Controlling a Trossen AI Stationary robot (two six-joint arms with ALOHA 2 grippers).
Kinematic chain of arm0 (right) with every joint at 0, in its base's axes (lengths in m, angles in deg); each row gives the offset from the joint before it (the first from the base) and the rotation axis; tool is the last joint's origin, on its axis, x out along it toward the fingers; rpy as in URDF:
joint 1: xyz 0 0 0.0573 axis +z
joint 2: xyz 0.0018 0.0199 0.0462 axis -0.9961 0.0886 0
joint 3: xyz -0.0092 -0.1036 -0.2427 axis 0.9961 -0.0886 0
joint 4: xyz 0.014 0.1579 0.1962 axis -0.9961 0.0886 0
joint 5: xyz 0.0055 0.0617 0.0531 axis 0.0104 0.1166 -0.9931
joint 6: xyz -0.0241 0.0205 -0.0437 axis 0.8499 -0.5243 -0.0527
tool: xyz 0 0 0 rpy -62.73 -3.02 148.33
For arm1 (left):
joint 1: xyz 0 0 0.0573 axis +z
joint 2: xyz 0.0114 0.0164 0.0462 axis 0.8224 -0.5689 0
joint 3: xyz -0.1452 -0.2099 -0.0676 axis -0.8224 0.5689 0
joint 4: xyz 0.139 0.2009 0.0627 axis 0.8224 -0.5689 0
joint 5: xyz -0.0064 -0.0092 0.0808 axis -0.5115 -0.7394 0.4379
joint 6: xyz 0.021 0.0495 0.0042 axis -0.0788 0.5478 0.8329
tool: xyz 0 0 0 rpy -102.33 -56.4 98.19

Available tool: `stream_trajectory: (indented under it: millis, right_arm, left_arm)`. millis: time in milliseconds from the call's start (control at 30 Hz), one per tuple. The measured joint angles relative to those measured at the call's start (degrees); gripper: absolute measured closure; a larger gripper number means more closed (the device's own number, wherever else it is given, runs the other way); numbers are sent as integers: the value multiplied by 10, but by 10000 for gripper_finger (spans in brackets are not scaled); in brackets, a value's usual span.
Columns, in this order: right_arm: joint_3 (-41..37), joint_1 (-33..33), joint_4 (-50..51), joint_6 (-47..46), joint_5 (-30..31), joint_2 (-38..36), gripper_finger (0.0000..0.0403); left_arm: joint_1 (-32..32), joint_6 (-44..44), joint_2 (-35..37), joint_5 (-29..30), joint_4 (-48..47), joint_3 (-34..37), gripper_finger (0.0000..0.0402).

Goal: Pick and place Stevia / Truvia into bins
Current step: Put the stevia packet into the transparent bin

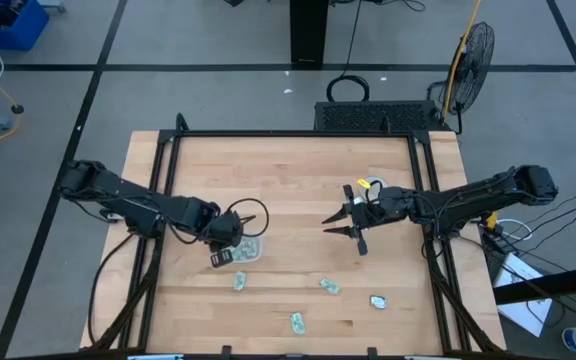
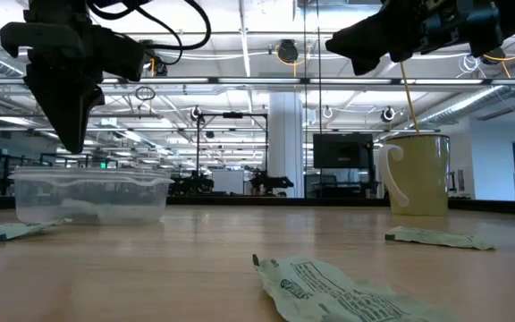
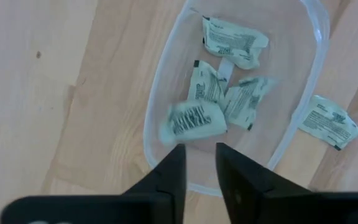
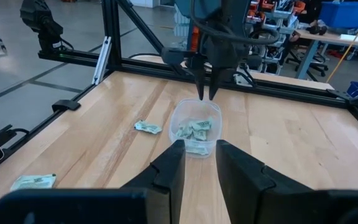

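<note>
The clear plastic bin [image 1: 250, 250] [image 3: 160, 93] [image 2: 88, 192] sits left of the table's middle. Several pale green and white sachets [image 3: 235, 40] [image 3: 207, 84] lie inside it, and one [image 3: 191, 118] shows blurred just beyond my fingers. My left gripper [image 3: 200, 149] [image 1: 230, 240] [image 4: 206, 93] hangs over the bin's near-left rim, pointing down, open by a narrow gap with nothing between the fingers. My right gripper [image 4: 199, 146] [image 1: 340, 228] hovers above the table's middle, open and empty, facing the bin. More sachets [image 1: 239, 282] [image 1: 330, 287] [image 1: 377, 300] [image 1: 297, 322] lie flat toward the near edge.
One sachet [image 3: 329, 121] lies on the wood just outside the bin. A pale mug [image 2: 416, 174] stands on the table under the right arm. Black frame rails [image 1: 168, 150] run along the table's sides. Bare wood spans the far half.
</note>
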Motion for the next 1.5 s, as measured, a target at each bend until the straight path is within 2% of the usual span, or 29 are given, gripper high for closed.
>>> stream_trajectory:
  millis: [133,267,433,533,733,967,1100,1267,1400,1500]
  right_arm:
    - [0,0,0,0,0,0,316]
    - [0,0,0,0,0,0,316]
    - [0,0,17,-13,0,0,316]
    - [0,1,34,-29,0,0,316]
    - [0,1,52,-35,-2,0,316]
    - [0,22,61,-65,-1,1,316]
    - [0,35,56,-81,0,13,316]
    - [0,42,63,-80,0,35,316]
    - [0,42,72,-83,0,39,316]
    - [0,42,85,-84,0,39,316]
  left_arm:
    - [0,15,-4,0,9,0,269]
    - [0,16,-4,0,33,-10,254]
    - [-5,30,-4,3,50,-59,266]
    - [-18,45,-3,18,97,-83,277]
    - [-51,76,-4,41,226,-87,284]
    - [-104,54,-39,92,284,-88,284]
    - [-132,-4,-76,130,283,-87,284]
    - [-165,-92,-122,135,287,-87,284]
    - [-186,-225,-142,132,282,-87,284]
    - [-205,-308,-146,123,223,-87,284]
